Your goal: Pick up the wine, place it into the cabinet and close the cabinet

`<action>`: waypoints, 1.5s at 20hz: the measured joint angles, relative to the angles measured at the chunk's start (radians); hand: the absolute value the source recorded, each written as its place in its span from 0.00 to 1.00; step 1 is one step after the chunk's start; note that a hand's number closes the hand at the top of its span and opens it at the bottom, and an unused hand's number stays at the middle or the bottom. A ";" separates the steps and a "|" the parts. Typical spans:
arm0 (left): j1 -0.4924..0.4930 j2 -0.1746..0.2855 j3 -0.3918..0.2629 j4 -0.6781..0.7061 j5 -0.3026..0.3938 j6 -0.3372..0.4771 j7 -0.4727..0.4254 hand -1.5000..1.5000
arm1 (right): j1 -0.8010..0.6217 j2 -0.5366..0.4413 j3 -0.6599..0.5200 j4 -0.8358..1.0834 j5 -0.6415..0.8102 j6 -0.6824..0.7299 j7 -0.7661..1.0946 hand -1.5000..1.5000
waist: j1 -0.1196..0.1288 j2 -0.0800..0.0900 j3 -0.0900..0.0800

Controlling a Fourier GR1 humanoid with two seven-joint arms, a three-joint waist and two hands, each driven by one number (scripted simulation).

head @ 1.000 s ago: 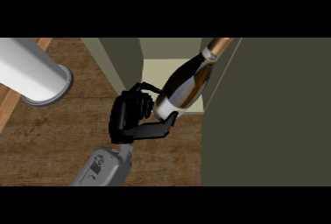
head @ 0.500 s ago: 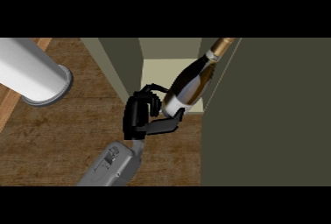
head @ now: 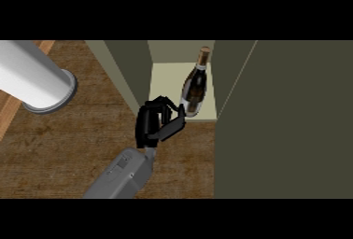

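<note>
The wine bottle [head: 194, 91] stands upright on the cabinet shelf [head: 165, 77]. The left hand [head: 153, 125] sits just left of its base, fingers [head: 162, 103] curled and apparently holding nothing. What looks like the open door [head: 289, 121] lies to the right, beyond the bottle.

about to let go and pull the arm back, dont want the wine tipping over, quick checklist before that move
1. Bottle inside the cabinet: ok, it stands on the shelf.
2. Bottle upright: ok, neck points straight back.
3. Bottle set well in from the shelf's front edge: not ok, its base sits right by that edge.
4. Left hand released: ok, fingers and thumb curl empty beside the bottle's base.
5. Way back for the hand: ok, bare counter behind it.
6. Door free to swing: cannot tell, though what looks like the open door lies to the right.
</note>
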 measured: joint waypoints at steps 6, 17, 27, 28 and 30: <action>-0.015 0.000 0.031 0.114 0.088 -0.086 -0.088 1.00 | 0.009 0.008 0.010 -0.001 0.006 -0.001 -0.002 0.00 | 0.000 0.000 0.000; -0.141 0.001 0.017 0.321 0.263 -0.192 -0.183 1.00 | 0.034 -0.011 -0.033 0.022 -0.039 0.042 -0.035 0.00 | -0.007 0.001 0.000; -0.276 0.000 -0.036 0.432 0.414 -0.208 -0.200 1.00 | 0.010 0.010 -0.003 0.067 -0.004 0.037 -0.060 0.00 | -0.014 0.003 0.000; -0.294 0.000 -0.038 0.448 0.429 -0.212 -0.202 1.00 | 0.018 0.016 0.007 0.074 0.011 0.044 -0.078 0.00 | -0.016 0.004 0.000; -0.318 0.000 -0.031 0.470 0.444 -0.226 -0.198 1.00 | 0.014 0.010 -0.002 0.074 0.001 0.045 -0.074 0.00 | -0.015 0.004 0.000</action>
